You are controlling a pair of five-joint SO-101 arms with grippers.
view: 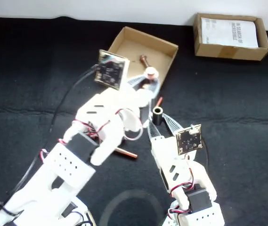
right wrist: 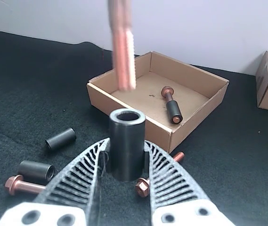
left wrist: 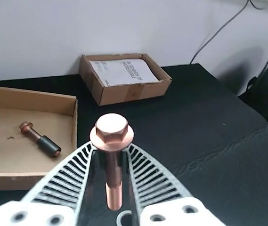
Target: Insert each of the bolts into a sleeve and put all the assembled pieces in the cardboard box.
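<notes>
**Grasp.** The left tool [left wrist: 111, 157] was closed on a copper bolt [left wrist: 111, 133]. Its ribbed fingers [left wrist: 72, 175] pressed against the shank just under the hex head, and the threaded end pointed down. The right tool [right wrist: 126, 149] was closed on a black sleeve [right wrist: 126, 136], held upright with the open bore facing up.

**Alignment.** In the right wrist view the bolt's threaded tip hung above the sleeve's mouth and apart from it, a little to one side of the bore. Whether it also sat nearer or farther than the bore could not be told. Nothing had entered the sleeve.

**Surroundings.** The cardboard box [view: 148, 40] lay near the far edge of the surface, about midway along it, with one assembled piece [view: 144, 60] inside. Two loose sleeves [right wrist: 60, 138] and several loose bolts [right wrist: 142, 187] lay on the surface near the right tool. A second box [view: 230, 51], holding paper, stood toward the far right corner.

**Assessment.** The step in hand appeared to be the mating of bolt and sleeve in the air, with most of the task yet to do. The next move called for bringing the shank's axis over the bore and keeping both parts upright. The bolt would then be lowered until its head seated. Any tilt or offset would likely catch the threads on the sleeve's rim.
</notes>
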